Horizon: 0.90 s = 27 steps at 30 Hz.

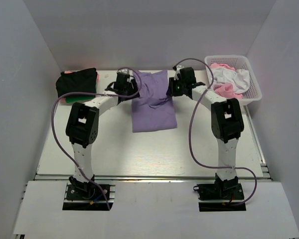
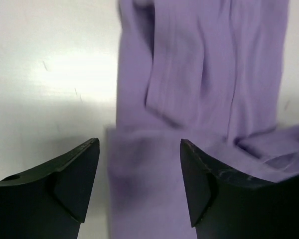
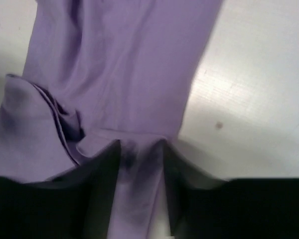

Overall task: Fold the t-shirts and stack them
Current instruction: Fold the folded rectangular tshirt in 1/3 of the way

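The lavender t-shirt lies as a long folded strip at the table's middle back, rumpled at its far end. My left gripper is at the middle of its left edge. In the left wrist view that gripper is open, its jaws straddling the shirt's left edge. My right gripper is at the middle of the right edge. In the right wrist view it is partly open around a fold of the lavender cloth near its right edge. A stack of black, green and pink shirts sits at the back left.
A white lattice basket at the back right holds pink and white clothes. White walls close in the table on the left, back and right. The table's bare white top stretches in front of the shirt.
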Each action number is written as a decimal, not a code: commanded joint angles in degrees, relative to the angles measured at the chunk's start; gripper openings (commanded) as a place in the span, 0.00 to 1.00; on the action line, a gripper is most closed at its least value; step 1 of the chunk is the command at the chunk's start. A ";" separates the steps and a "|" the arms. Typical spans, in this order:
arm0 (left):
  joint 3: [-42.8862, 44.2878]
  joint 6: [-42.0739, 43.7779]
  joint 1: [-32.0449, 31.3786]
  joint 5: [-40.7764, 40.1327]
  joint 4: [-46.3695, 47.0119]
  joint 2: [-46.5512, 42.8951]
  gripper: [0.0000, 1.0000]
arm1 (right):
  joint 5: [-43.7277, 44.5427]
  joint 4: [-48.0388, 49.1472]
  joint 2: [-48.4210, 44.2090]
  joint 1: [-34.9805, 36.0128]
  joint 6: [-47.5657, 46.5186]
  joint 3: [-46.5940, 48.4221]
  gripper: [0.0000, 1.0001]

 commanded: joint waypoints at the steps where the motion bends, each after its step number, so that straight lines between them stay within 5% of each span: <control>1: 9.35 -3.64 4.67 1.45 -0.65 1.69 0.77 | -2.44 0.53 2.53 -2.64 1.73 9.72 0.51; 3: 15.34 -3.65 5.91 7.24 -5.22 3.90 0.83 | -4.44 -5.27 4.64 -4.05 4.65 15.00 0.90; 6: 11.94 -2.95 5.92 9.11 -2.44 -0.04 1.00 | -6.22 -7.85 1.75 -4.94 6.23 11.95 0.90; 10: 0.88 0.02 5.92 10.86 2.06 -8.30 1.00 | -6.83 -4.69 -5.19 -4.76 5.36 1.94 0.90; 14: -2.74 3.89 4.52 12.53 -3.11 -12.35 1.00 | -9.29 -3.28 -13.10 -4.41 4.31 -11.03 0.90; 18: -13.89 4.61 3.11 22.28 1.96 -17.80 1.00 | -10.42 -0.65 -20.30 -4.15 4.03 -22.76 0.90; 27: -28.41 7.15 -2.25 18.43 1.18 -23.26 1.00 | -13.86 6.04 -26.21 -4.06 5.79 -38.33 0.90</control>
